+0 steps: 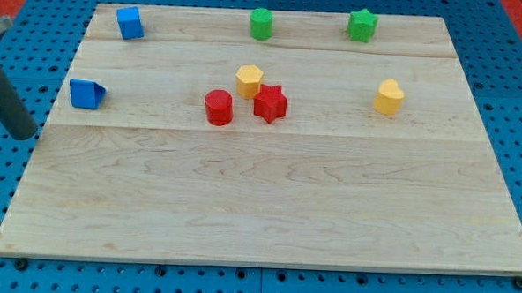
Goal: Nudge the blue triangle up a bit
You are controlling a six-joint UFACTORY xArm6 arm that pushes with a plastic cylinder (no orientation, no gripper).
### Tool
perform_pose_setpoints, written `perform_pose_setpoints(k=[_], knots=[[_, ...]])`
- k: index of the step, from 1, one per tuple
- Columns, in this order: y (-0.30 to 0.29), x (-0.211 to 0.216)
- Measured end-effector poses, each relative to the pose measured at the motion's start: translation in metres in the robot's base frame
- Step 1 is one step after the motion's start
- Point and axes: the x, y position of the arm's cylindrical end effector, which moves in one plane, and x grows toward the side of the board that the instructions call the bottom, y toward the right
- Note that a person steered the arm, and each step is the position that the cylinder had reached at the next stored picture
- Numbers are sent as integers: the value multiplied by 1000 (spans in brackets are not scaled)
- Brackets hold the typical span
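Wooden board (267, 209) before you: the blue triangle (86, 94) lies at its left edge. My tip (23, 136) rests just off the board, below-left of it, touching no block.

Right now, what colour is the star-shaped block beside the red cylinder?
Red star block, in the camera view.

My rod (7, 96) is a dark grey, almost black stick, round like a fat crayon, smooth, w/ no marks or screws I can see. At abt 11 o'clock its top meets a lighter grey, shiny bit that goes off the pic's edge, so that part is too cut off to tell more. At abt 5 o'clock is my tip (25, 136), a plain blunt round end, same dark colour as the rest.
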Motion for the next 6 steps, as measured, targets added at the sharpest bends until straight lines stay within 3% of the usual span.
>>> perform_pose_setpoints(k=[2,3,4,6], knots=[[0,6],[5,-26],[46,-47],[68,-54]])
